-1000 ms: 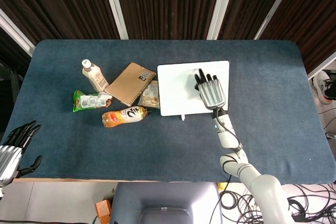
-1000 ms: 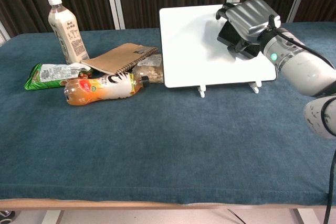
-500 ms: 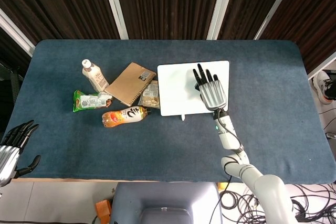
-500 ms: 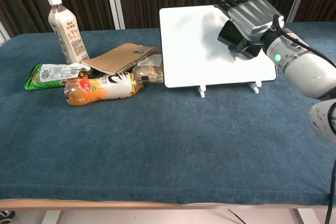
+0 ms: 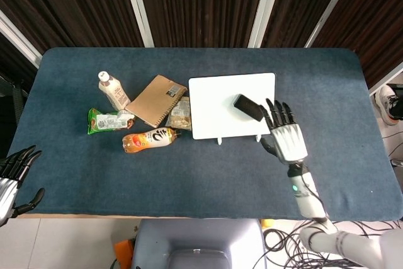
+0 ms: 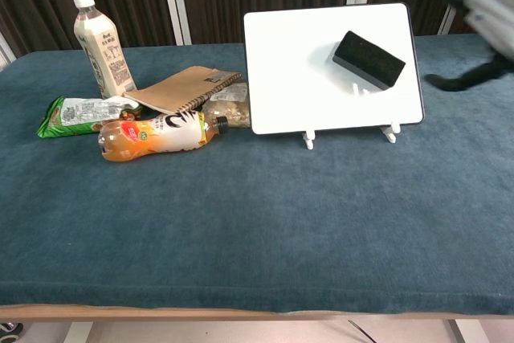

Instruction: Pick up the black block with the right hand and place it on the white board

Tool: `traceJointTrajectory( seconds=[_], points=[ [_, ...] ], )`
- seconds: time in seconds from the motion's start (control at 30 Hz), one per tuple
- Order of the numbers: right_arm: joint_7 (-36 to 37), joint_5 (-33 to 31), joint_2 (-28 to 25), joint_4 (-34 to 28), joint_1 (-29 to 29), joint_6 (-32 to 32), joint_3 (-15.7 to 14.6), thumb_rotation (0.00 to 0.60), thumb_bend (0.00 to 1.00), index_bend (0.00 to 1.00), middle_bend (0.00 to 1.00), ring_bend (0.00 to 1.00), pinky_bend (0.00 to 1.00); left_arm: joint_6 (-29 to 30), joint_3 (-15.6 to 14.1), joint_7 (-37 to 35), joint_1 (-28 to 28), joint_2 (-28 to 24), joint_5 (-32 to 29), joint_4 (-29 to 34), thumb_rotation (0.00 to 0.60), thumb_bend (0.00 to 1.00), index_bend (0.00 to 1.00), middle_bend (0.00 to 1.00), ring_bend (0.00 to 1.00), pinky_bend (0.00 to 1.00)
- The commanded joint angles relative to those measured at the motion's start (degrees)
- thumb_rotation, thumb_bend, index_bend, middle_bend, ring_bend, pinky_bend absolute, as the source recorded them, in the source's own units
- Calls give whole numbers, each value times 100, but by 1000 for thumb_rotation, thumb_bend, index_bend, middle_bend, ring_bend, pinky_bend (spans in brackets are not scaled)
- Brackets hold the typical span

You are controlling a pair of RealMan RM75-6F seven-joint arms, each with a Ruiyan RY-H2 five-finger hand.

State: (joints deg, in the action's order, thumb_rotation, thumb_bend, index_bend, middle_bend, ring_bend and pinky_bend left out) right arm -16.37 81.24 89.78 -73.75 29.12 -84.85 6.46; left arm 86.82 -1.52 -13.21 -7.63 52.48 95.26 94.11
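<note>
Black block (image 5: pixel 249 107) sits on the white board (image 5: pixel 214 102).
Right hand (image 5: pixel 287 137) hovers off the board's right edge, fingers spread wide, holding nothing.

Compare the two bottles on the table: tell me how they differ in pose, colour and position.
The white bottle stands upright, while the orange bottle lies on its side. The white bottle is pale with a white cap; the orange bottle has an orange body and a white and black label. In the head view the white bottle sits further from the robot than the orange bottle. Both lie left of the white board.
</note>
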Motion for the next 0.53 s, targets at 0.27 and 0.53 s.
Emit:
traceJointTrajectory(
  seconds=[0.27,0.53],
  points=[
    [631,342,-1929,-1259,-2223,-1268,-1296,600,194,0,0,0,0,-142,-15,388,-39,27,12,113,600,381,0,0,0,94],
    [865,288,-2153,-1451,-2261,-919,-1095,600,194,0,0,0,0,-18,-51,581,25,56,139,159,600,381,0,0,0,93]
  ],
)
